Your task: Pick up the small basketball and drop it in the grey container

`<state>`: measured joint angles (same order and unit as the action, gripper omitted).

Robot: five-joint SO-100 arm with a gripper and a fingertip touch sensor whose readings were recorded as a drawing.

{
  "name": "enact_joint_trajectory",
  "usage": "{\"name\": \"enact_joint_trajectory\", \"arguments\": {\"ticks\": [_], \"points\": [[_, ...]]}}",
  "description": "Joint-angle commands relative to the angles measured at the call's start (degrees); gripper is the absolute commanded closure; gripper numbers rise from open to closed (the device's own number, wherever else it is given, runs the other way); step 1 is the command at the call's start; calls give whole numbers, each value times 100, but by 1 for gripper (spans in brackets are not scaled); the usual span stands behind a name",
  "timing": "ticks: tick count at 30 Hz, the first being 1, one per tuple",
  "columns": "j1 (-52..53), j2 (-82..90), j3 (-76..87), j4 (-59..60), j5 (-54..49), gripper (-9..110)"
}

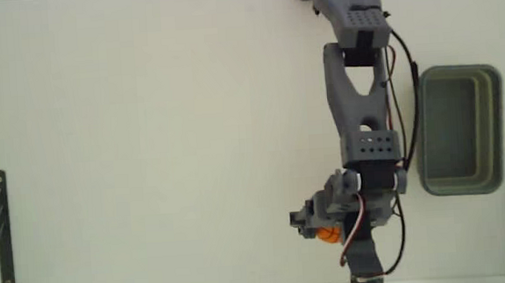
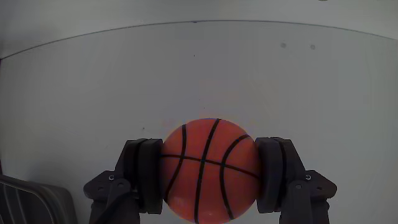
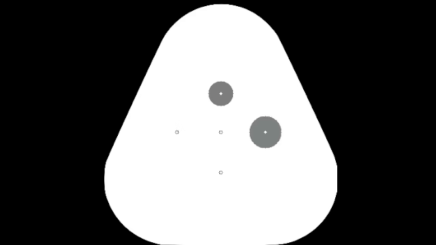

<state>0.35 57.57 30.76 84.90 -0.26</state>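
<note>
**One ball gripped, tub sitting apart**

One big white counter fills nearly the whole fixed view, w/ black metal brackets at its lower left and lower right edges.

Next in size, the grey arm comes down from the top edge, right of centre, and reaches to the bottom edge; thin black and red cables run along it.

Then the grey container, a grey-green rectangular tub w/ rounded corners and thick rim, resting on the counter near the right edge, just right of the arm's midsection. Can't make out anything in it from the fixed view.

Smaller: the pincer, its two dark pads pressed against the left and right sides of the ball in the wrist view, so it's closed on it. In the fixed view the pincer is low in the picture, left of the arm's lower end.

Smallest: the small basketball, orange w/ thin black seams, held between the pads. Fixed view shows only a bit of orange, well apart from the tub, down and left of it.
</note>
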Motion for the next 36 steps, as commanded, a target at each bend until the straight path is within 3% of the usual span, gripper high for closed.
{"name": "enact_joint_trajectory", "arguments": {"ticks": [1,36], "points": [[-35,162,-262,54,26,19],[-179,292,-117,40,26,19]]}}
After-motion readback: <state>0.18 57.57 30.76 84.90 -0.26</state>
